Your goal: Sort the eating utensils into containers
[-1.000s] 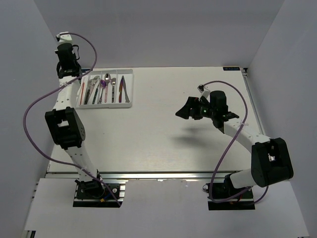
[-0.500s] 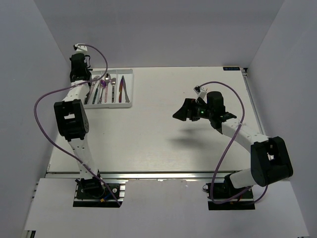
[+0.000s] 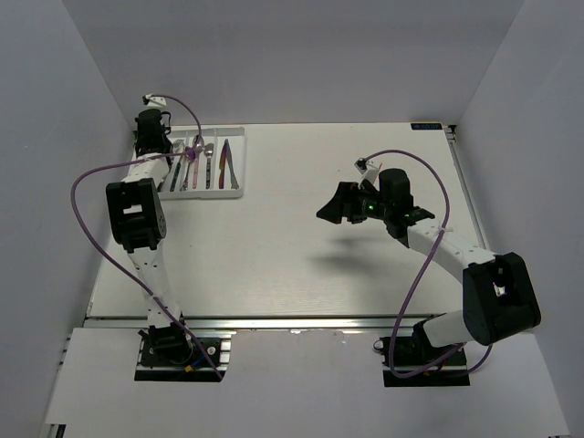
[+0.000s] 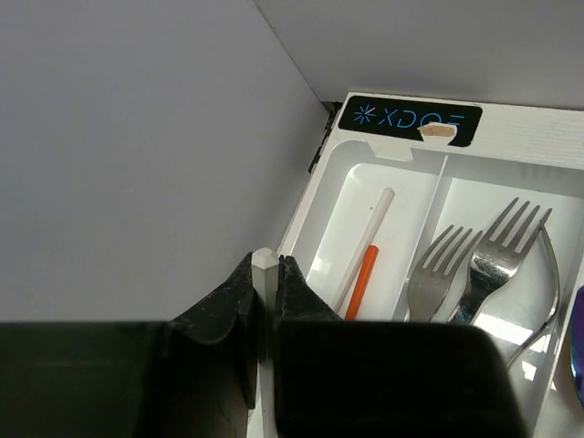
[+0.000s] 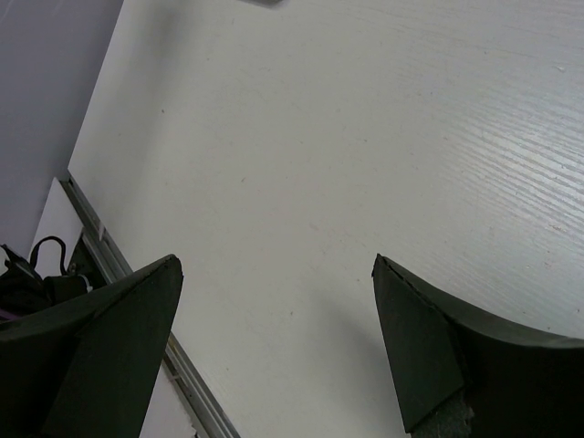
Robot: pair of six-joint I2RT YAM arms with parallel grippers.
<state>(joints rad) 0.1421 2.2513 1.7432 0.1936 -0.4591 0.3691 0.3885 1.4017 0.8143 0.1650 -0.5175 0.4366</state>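
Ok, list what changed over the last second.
The left gripper, clamped on a pale chopstick, swung right and came over the left end of the white tray. The open right gripper drifted slightly left. The tray and the utensils in it stayed put.

I'm watching the white left arm point(image 3: 153, 274) and right arm point(image 3: 438, 246) wearing blocky black joints point(image 3: 135, 214), trailing purple cables point(image 3: 91, 178), carrying a black left tool point(image 4: 265, 274) and right tool point(image 5: 274, 265).

In view are one white tray point(image 4: 520, 132), two silver forks point(image 4: 431, 278) point(image 4: 502, 248), one orange chopstick point(image 4: 363, 274) and two pale chopsticks point(image 4: 372, 233) point(image 4: 264, 274). The tray's other utensils are too small to count. There are two robot arms point(image 3: 135, 214) point(image 3: 493, 301).
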